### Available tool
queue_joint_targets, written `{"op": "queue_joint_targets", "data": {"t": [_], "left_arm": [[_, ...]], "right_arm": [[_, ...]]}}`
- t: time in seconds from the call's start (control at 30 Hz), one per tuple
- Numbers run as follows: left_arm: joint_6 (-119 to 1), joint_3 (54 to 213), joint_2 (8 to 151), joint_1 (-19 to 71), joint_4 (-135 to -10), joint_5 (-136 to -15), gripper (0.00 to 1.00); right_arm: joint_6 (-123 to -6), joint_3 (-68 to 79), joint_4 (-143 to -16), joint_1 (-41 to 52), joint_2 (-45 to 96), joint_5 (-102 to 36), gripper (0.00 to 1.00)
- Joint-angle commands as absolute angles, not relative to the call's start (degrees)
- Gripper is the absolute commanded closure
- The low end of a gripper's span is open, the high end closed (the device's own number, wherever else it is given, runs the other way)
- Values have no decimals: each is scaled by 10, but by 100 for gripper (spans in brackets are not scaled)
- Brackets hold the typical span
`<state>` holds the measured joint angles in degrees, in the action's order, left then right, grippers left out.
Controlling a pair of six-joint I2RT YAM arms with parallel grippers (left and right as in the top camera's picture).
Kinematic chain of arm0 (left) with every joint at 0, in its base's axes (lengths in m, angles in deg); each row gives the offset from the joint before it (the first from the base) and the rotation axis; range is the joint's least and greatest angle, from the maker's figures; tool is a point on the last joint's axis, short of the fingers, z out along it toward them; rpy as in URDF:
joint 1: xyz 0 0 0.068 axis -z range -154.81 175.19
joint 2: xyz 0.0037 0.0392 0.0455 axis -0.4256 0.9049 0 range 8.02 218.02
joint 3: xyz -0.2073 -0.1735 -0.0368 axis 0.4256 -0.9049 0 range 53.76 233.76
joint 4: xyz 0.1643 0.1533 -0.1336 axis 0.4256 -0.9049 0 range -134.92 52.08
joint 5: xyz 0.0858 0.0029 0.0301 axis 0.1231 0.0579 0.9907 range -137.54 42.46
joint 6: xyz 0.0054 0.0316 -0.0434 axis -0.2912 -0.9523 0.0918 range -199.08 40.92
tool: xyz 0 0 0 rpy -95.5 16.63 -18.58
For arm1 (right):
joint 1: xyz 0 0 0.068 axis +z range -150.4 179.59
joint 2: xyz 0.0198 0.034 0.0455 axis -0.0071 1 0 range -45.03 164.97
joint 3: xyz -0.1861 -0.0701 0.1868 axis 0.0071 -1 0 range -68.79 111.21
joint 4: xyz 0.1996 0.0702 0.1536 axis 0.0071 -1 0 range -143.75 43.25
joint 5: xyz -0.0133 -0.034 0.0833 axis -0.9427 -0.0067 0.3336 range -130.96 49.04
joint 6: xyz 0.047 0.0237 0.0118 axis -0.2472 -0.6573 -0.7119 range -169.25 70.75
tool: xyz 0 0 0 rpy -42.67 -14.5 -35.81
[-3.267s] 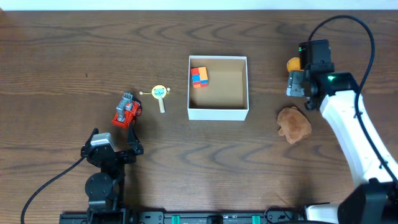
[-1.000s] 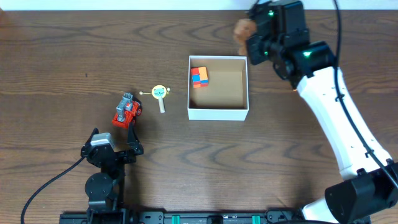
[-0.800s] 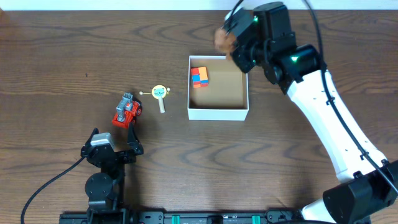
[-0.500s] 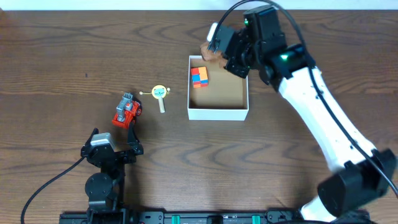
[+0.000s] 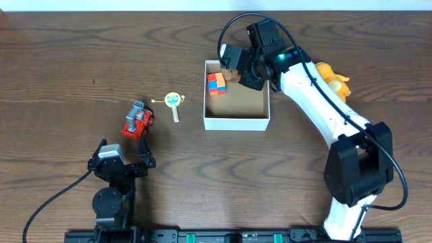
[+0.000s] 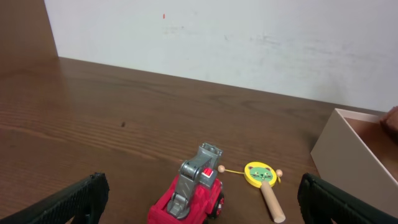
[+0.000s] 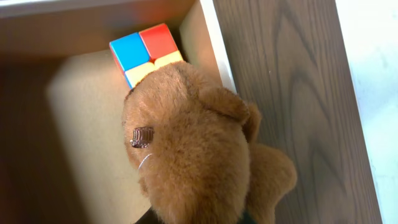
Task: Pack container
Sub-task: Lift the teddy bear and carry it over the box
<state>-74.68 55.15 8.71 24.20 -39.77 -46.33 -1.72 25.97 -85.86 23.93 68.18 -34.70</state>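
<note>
the small square box with low white walls and a tan cardboard floor (image 5: 236, 123) lay directly beneath the right claw (image 5: 234, 68), which hung over the box's far left corner. a brown furry plush toy (image 7: 193, 149) was carried under that claw; the fingers themselves were hidden behind the fur, so their gap could not be read, but the toy was judged to be clamped and not yet set down. just beside the plush, on the box floor below the claw, a small cube of blue, red and orange squares (image 7: 146, 50) was seen already packed.

the left claw (image 5: 123, 147) was held wide apart and had hold of nothing. a red and grey toy truck (image 5: 138, 120) stood just ahead of it on the dark wooden table (image 5: 67, 61), and a yellow round rattle on a wooden stick (image 5: 174, 102) lay further ahead, to its right. an orange soft toy (image 5: 332, 73) was seen behind the right claw, beside its arm.

the task was judged under half done: one item packed, one at the point of release, three left outside.
</note>
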Motion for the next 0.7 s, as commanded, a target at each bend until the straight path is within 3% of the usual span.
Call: {"op": "queue_joint_targets", "data": {"t": [0.0,0.67], "left_arm": [[-754,540,86,244,-420,-460,2],[-754,540,86,244,-420,-460,2]], "right_arm": [[-8,267,-855,239,690,-357,99],[-43,267,-877,232,705,-390,99]]}}
